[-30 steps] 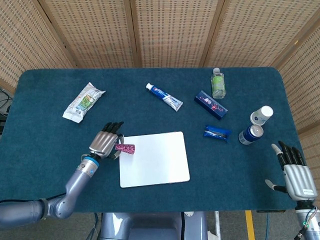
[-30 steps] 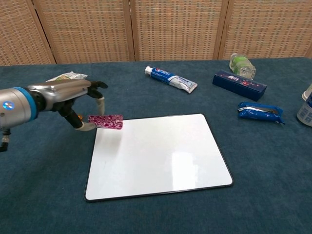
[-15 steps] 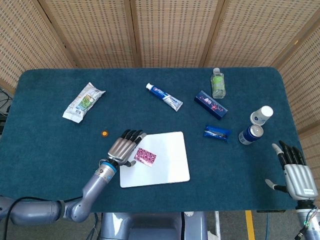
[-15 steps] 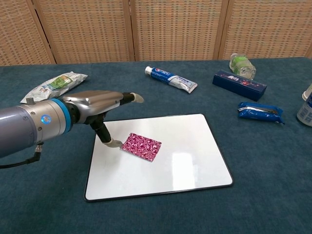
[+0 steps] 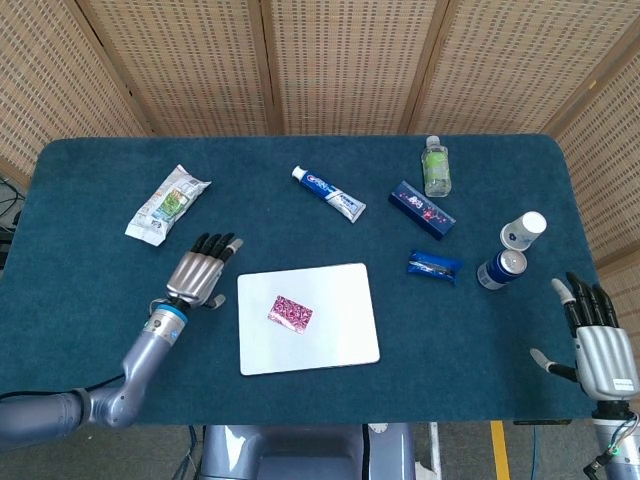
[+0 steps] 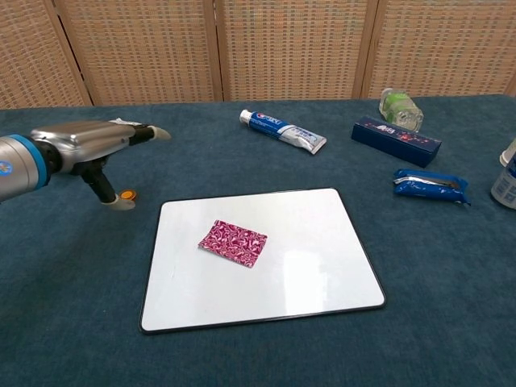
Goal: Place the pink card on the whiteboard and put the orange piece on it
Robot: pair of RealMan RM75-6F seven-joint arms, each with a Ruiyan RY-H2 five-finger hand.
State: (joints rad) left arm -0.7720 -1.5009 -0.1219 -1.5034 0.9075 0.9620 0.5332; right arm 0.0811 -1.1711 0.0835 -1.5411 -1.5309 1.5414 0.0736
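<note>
The pink card [image 6: 233,243] lies flat on the whiteboard [image 6: 322,258], left of its middle and slightly askew — so the first half of the task looks done. It is small, with a swirled magenta pattern. The left hand [image 6: 97,149] hovers off the board's left edge, fingers spread and empty, thumb hanging just beside the orange piece [image 6: 126,194] — a tiny round disc on the counter [image 6: 72,282] — placed, I judge, to pick it up. The right hand [image 5: 598,345] waits at the far right, open, holding nothing.
</note>
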